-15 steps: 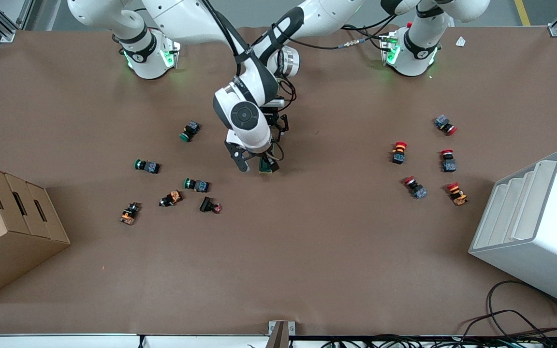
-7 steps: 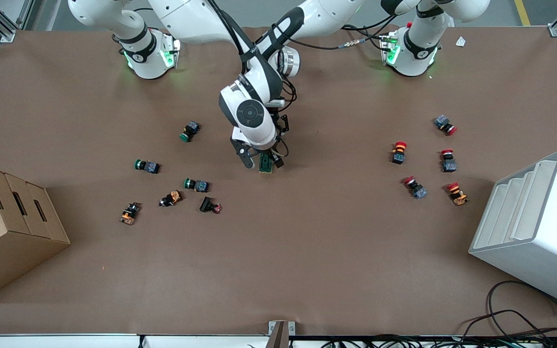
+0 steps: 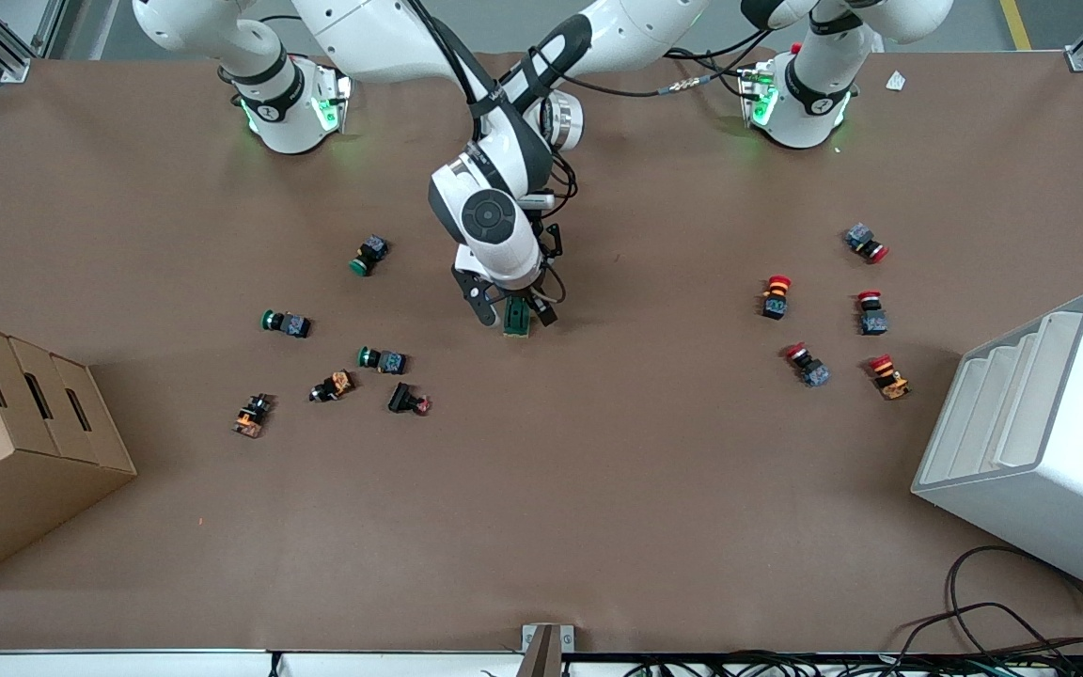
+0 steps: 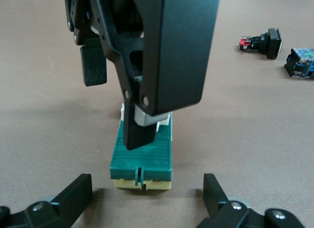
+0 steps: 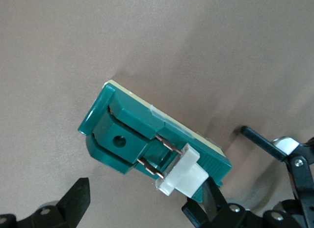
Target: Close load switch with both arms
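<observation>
Near the centre of the front view, slightly above the middle, the load switch [image 3: 518, 322] is lying flat on the brown table [image 3: 598, 489], both arms reaching down over it. The right gripper [image 3: 513, 307] is hanging directly above the switch with its fingers spread wide, one fingertip [image 4: 140, 132] touching the white lever [image 5: 182, 172] without gripping it. The left gripper [image 4: 144, 196] is sitting low just beside the switch, its fingers also spread wide and holding nothing. Push-buttons [image 3: 382, 360] are lying scattered toward both ends of the table.
</observation>
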### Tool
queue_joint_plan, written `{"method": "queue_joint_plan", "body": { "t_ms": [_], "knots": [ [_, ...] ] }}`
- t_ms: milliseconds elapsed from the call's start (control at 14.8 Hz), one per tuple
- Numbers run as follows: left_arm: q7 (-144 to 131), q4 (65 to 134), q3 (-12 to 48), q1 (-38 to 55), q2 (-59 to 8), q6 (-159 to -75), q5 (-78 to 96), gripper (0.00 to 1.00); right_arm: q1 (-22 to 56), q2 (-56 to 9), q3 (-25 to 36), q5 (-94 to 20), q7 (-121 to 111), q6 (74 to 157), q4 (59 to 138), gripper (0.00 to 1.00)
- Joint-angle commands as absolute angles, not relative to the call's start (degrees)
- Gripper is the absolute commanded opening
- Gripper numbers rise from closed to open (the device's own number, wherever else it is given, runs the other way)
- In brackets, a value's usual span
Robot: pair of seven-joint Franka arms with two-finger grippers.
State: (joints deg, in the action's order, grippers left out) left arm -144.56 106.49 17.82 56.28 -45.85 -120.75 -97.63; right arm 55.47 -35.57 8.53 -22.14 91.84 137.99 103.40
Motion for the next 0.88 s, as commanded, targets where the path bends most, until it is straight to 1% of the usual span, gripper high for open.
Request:
{"method": "queue_joint_plan", "body": {
  "t_ms": [0, 405, 810],
  "knots": [
    [-145.90, 107.14, 17.58, 55.72, -46.14, -120.32, -98.53, 1.00, 53.62, -36.04, 9.05, -22.59, 90.27, 139.13, 101.79, 1.00],
    [-145.90, 107.58, 17.58, 55.63, -46.05, -120.32, -98.53, 0.99, 50.98, -35.86, 9.05, -22.68, 88.77, 138.87, 99.06, 1.00],
    [-145.81, 107.84, 17.40, 55.37, -45.97, -120.32, -98.53, 0.99, 50.10, -36.04, 9.14, -22.41, 87.36, 139.04, 98.88, 1.00]
  ]
}}
